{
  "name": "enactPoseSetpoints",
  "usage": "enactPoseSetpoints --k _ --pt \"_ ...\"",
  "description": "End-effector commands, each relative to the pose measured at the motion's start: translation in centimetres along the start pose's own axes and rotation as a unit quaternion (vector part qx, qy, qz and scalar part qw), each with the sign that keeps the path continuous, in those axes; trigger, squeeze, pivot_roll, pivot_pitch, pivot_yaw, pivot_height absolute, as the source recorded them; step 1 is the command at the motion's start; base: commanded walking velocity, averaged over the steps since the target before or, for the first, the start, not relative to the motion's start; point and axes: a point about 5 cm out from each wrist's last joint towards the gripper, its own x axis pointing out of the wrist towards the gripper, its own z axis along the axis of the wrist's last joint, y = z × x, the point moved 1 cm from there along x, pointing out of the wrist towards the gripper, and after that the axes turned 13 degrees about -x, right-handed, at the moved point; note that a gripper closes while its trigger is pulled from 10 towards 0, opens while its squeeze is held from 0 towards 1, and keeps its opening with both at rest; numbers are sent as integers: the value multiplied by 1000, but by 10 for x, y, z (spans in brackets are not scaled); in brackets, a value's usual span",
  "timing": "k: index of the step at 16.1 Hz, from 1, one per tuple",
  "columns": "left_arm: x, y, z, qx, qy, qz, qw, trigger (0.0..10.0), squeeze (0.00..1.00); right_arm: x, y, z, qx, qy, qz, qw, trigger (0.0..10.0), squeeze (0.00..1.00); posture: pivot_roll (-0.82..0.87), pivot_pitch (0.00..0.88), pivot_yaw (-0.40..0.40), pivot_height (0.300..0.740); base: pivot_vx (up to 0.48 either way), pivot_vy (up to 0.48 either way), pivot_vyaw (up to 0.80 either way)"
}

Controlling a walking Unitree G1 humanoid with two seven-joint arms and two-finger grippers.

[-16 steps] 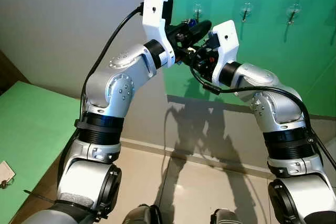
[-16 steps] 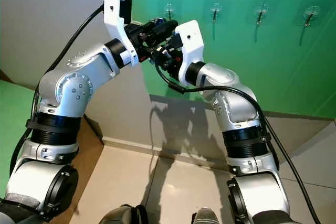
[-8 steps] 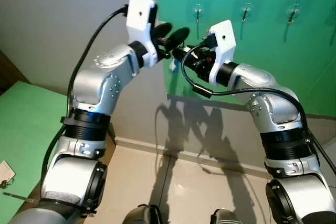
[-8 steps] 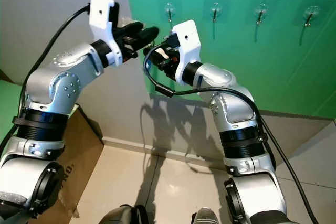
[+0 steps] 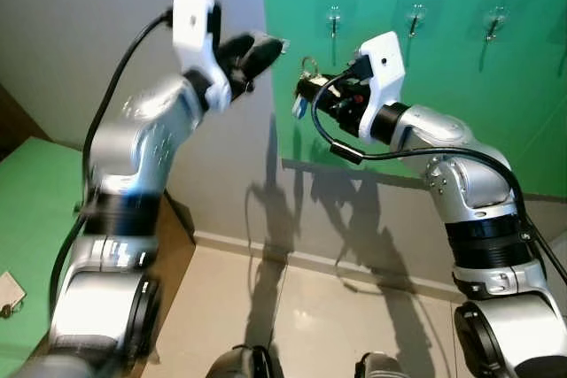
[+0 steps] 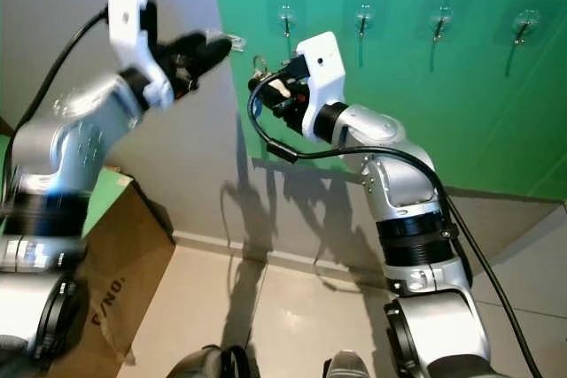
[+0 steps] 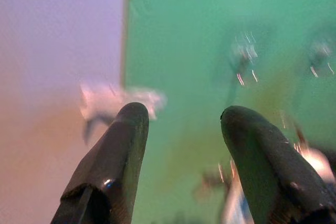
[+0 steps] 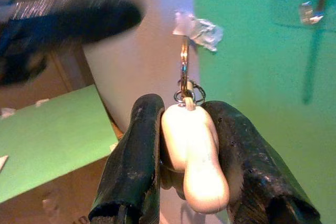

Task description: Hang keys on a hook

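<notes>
The right claw (image 8: 191, 182) is pinching the keys (image 8: 193, 156): its 2 black fingers (image 8: 131, 161) press on either side of a pale, rounded fob, and from the fob's far end a small ring and a metal key or clip stick out straight ahead of the fingertips. In the head views this claw (image 5: 306, 99) is raised in front of the green wall panel (image 5: 443, 68), with the key ring (image 5: 307, 65) standing up just above it.

Ahead of that claw and a little above, the nearest hook (image 5: 334, 17) is fixed to the panel; 3 more hooks (image 5: 415, 17) (image 5: 494, 19) sit further off to the claw's right. The ring is below and to the left of the nearest hook, near it but apart from it.

The left claw (image 5: 261, 46) is off to the right claw's left, raised before the grey wall, motion-blurred, with nothing between its fingers. Its wrist view shows the 2 fingers (image 7: 115, 156) spread, with a clear gap.

The step in hand looks like the carry to the hook: the keys sit in the right claw alone, not yet hung. The next move probably calls for lifting the ring up and rightward toward the nearest hook, bringing its opening over the hook's tip, lowering until it catches, and only then letting go.
</notes>
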Motion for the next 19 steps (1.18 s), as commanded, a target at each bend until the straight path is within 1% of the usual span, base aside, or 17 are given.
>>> enactPoseSetpoints --k 1,3,4,6,7,8,9,11,12,13,14,15,17,18,19 --pt "-3 -3 -4 10 11 -17 1000 10000 0 0 -4 7 -11 -12 -2 1000 0 0 -243 60 115 740 0 0 0" --pt "-10 -3 -20 2 26 -28 999 10000 0 -1 -7 6 -15 -9 -9 1000 0 0 -241 56 115 740 0 0 0" --pt "-13 -8 -26 -11 14 -51 999 10000 0 -2 -7 3 -9 -8 -10 1000 0 0 -239 53 113 740 0 0 0" --pt "-16 -10 -32 -19 9 -65 998 10000 0 -1 -4 3 1 -12 -4 1000 0 0 -239 47 110 740 0 0 0" --pt "-16 -8 -33 -20 11 -61 998 10000 0 -1 -4 3 2 -12 -3 1000 0 0 -239 47 110 740 0 0 0" --pt "-15 -6 -35 -23 11 -56 998 10000 0 1 -7 3 4 -14 -7 1000 0 0 -241 44 106 740 0 0 0" --pt "-15 -9 -33 -30 7 -63 998 10000 0 3 -10 4 8 -16 -12 1000 0 0 -241 44 106 740 0 0 0" --pt "-14 -15 -32 -37 4 -77 996 10000 0 5 -11 6 17 -24 -15 999 0 0 -231 44 103 740 0 0 0" --pt "-15 -21 -34 -42 1 -92 995 10000 0 7 -11 9 22 -32 -17 999 0 0 -230 45 105 740 0 0 0" --pt "-22 -34 -43 -45 9 -135 990 10000 0 10 -13 11 26 -40 -27 998 0 0 -225 46 107 740 0 0 0" --pt "-26 -39 -48 -41 20 -151 987 10000 0 11 -13 11 27 -42 -32 998 0 0 -224 46 108 740 0 0 0" --pt "-31 -41 -55 -35 28 -151 987 10000 0 13 -16 10 25 -44 -48 998 0 0 -220 47 111 740 0 0 0" --pt "-36 -29 -67 3 8 -75 997 10000 0 15 -22 5 19 -43 -83 995 0 0 -211 48 113 740 0 0 0" --pt "-39 -25 -74 51 11 -39 998 10000 0 15 -22 5 19 -45 -92 995 0 0 -208 48 113 740 0 0 0" --pt "-44 -25 -85 77 22 -22 997 10000 0 15 -22 4 20 -48 -95 994 0 0 -198 49 113 740 0 0 0"
